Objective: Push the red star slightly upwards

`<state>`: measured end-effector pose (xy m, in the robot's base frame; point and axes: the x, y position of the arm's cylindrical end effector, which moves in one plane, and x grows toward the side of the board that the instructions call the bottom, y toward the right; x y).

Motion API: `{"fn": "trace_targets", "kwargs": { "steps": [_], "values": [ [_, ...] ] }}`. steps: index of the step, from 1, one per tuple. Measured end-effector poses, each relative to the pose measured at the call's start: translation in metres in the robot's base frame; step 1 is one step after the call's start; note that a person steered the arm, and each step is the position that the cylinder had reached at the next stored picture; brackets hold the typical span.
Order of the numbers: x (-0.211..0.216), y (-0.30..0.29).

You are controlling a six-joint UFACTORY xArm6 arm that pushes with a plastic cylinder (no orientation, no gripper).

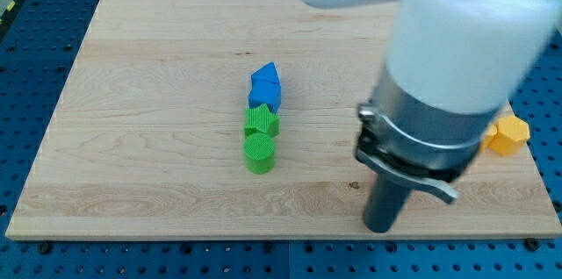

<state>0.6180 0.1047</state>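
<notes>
Resting my tip [381, 226] right of green cylinder [259, 153] | red star unseen | hand state: cannot tell

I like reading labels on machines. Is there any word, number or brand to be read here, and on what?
No text can be read.
Arm: a dark patch with pale marks at the view's top right edge is cut off and too blurred to read.
Blue block, green star, green cylinder, orange block, wooden board: no writing.
My tip carries none.
</notes>
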Motion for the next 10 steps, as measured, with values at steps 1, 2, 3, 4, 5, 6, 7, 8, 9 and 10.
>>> {"fn": "trace_targets", "kwargs": {
  "steps": [1,2,3,4,5,6,7,8,9,10],
  "values": [
    [-0.002,0.045],
    [-0.044,0.038],
    [-0.05,0.025],
    [-0.021,0.023],
    [-0.026,-0.001],
    [-0.043,-0.001],
    [-0.043,-0.001],
    [-0.052,-0.001],
    [-0.068,-0.001],
    [-0.078,-0.001]
  ]
}}
